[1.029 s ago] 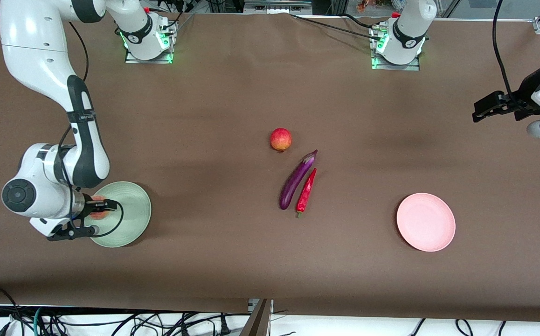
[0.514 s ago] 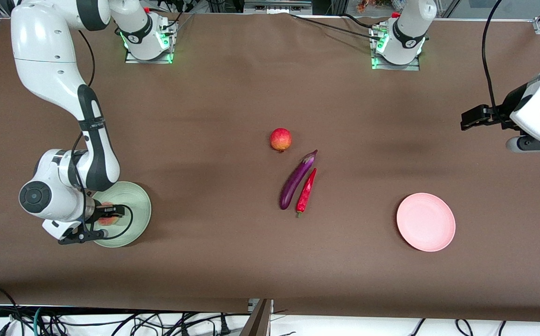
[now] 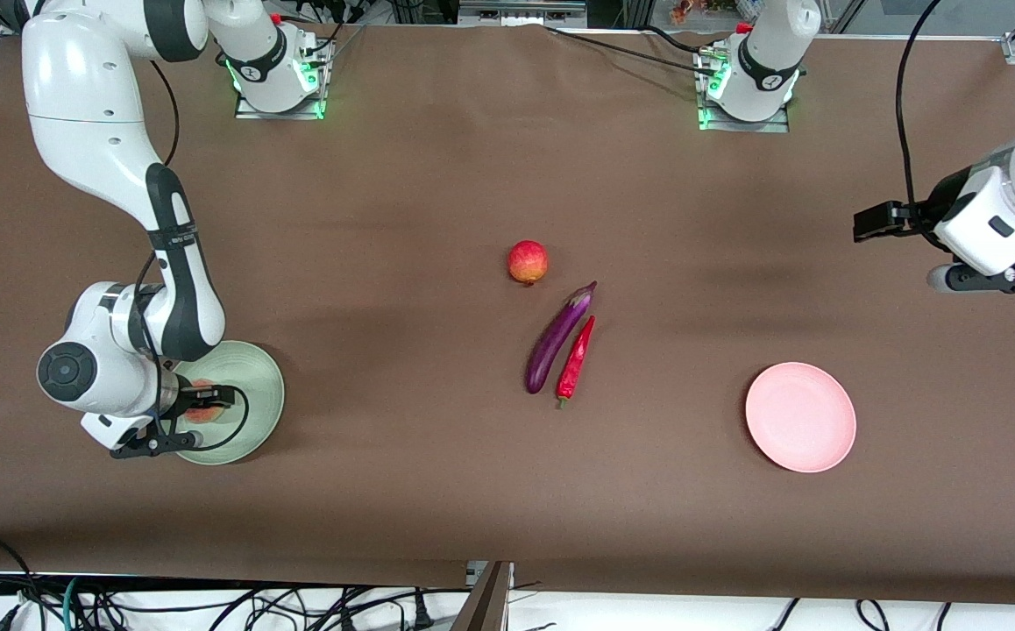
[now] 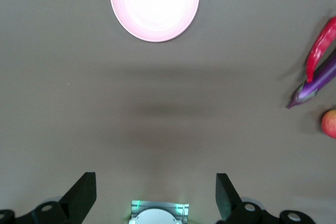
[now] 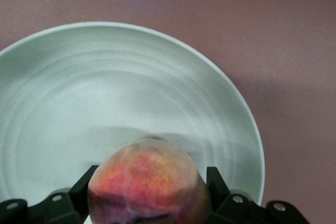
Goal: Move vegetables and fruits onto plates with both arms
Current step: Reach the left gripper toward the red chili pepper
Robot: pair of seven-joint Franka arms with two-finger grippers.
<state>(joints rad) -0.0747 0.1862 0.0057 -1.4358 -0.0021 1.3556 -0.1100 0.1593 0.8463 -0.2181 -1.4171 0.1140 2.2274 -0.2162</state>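
Note:
My right gripper is shut on the orange-pink peach, low over the pale green plate at the right arm's end of the table. I cannot tell whether the peach touches the plate. My left gripper hangs open and empty over bare table at the left arm's end. The pink plate lies nearer the front camera. Mid-table lie the purple eggplant and the red chili side by side. The round red fruit sits just farther from the camera than they do.
Both arm bases with green lights stand at the table's back edge. Loose cables hang below the front edge. Brown table surface stretches between the plates and the middle group.
The right gripper shifted with the peach a little further over the green plate, then held still. The left gripper moved in from the table's end toward the middle.

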